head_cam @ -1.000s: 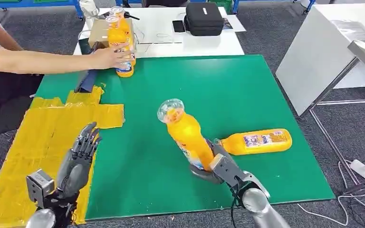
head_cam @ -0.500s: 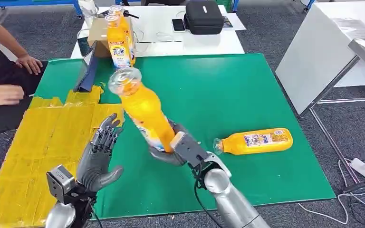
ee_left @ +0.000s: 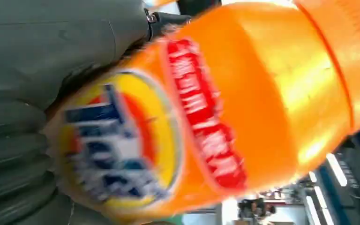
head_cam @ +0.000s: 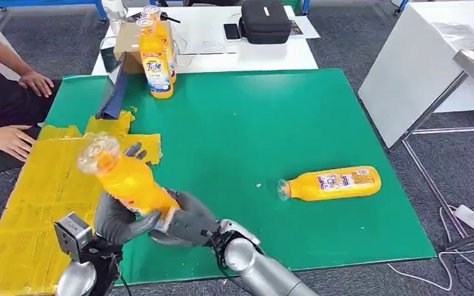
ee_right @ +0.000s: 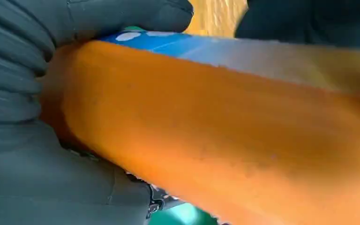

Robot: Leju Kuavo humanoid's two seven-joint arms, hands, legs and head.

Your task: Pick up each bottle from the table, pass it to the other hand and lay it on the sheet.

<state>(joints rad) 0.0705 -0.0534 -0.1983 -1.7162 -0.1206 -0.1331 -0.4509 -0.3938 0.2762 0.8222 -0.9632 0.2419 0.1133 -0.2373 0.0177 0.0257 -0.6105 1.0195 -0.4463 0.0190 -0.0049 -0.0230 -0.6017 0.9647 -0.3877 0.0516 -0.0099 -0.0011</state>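
**Orange bottle mid-handover, both hands on it**

Yellow sheet lies far left, a person's hand resting at its edge. Next, left hand wraps the held bottle at its lower body, thumb across the front. The bottle is tilted, cap toward the sheet, held above where sheet meets green mat. Right hand grips its base end. Advice: confirm left grip is firm before right lets go. Spare bottle lies on its side, right.
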